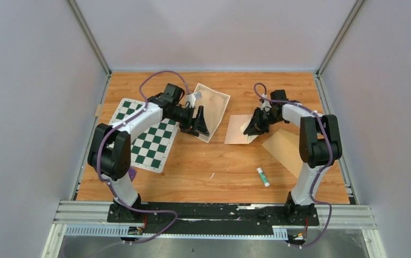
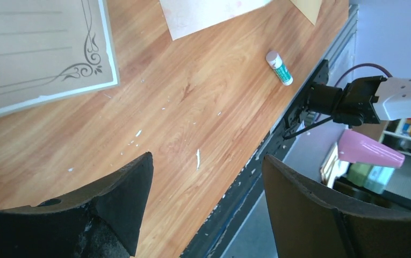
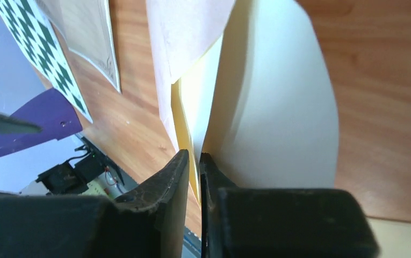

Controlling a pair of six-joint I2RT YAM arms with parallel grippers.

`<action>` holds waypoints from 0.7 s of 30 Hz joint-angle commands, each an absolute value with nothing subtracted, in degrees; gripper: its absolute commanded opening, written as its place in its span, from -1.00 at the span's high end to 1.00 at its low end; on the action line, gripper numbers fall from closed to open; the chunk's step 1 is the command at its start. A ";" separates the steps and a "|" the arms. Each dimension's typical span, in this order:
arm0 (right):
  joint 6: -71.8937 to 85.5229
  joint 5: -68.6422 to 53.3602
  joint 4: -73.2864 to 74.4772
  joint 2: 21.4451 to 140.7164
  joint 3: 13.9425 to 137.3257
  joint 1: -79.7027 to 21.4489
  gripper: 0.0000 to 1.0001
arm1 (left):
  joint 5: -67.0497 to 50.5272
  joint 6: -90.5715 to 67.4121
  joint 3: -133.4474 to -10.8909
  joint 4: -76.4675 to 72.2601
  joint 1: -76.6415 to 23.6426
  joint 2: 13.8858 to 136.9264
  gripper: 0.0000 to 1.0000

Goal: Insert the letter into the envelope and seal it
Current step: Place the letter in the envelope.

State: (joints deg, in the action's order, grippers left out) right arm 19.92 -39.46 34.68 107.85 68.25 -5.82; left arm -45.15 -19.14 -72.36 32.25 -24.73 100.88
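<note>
The right jaws are pinched almost shut on a thin cream paper edge, which we take to be the lifted flap of the pinkish-tan paper envelope (image 3: 187,37). In the right wrist view the flap curves up and away from the yellow inner face. The left jaws stand wide apart and hold nothing. They hang over the bare wooden counter (image 1: 203,166), just beside the near corner of the letter.

The cream paper letter with the dark ornate printed border (image 1: 215,107) lies flat towards the far middle of the counter, outside the envelope and a little to its left.

We judge the step in hand to be opening the envelope. Insertion has not begun, and sealing is further off (the small white-and-green glue stick (image 1: 262,176) lies untouched nearer the bases).

Next, the left jaws must get hold of the letter. A flat sheet gives them little to bite, so an edge or corner has to be raised first. Meanwhile the right grip has to hold the mouth open without tearing the flap.

The left arm (image 1: 138,121) stretches forward across the green-and-white chequered mat (image 1: 149,142), its wrist turned rightward. The right arm (image 1: 313,137) is folded with its elbow high, and its forearm reaches left and low to the envelope.
</note>
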 commanded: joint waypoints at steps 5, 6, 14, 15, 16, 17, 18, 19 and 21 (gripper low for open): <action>14.48 -36.46 35.38 110.95 70.90 -5.20 0.33 | -40.94 -11.75 -77.01 39.78 -23.81 97.02 -0.63; 13.14 -34.55 36.13 111.04 72.19 -5.26 0.29 | -40.82 -11.70 -77.13 39.62 -23.51 96.89 -0.63; 3.08 -26.47 49.62 112.65 88.51 -4.08 0.08 | -35.99 -9.69 -80.28 38.89 -21.31 95.74 -0.62; 2.69 -25.42 51.18 112.45 90.00 -4.05 -0.04 | -35.40 -9.54 -80.92 39.00 -20.47 95.81 -0.62; 2.27 -24.30 52.76 112.08 91.15 -4.02 -0.13 | -34.27 -9.40 -82.26 39.30 -20.03 95.94 -0.63; 1.67 -23.85 54.31 112.00 92.07 -4.02 -0.17 | -33.75 -9.31 -82.97 39.47 -19.14 95.96 -0.63; 1.05 -23.45 55.64 111.93 92.73 -3.96 -0.21 | -33.40 -9.03 -84.31 39.84 -18.67 95.97 -0.63; 0.82 -22.85 56.00 111.64 92.65 -3.99 -0.24 | -33.44 -8.74 -84.83 39.87 -17.85 95.93 -0.64; 0.65 -23.19 55.80 111.02 91.93 -3.83 -0.24 | -33.50 -8.67 -85.83 39.85 -16.82 95.71 -0.64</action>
State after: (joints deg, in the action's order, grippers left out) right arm 4.12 -25.89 50.17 113.03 91.37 -4.29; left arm -35.14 -10.90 -82.30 39.83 -19.03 98.76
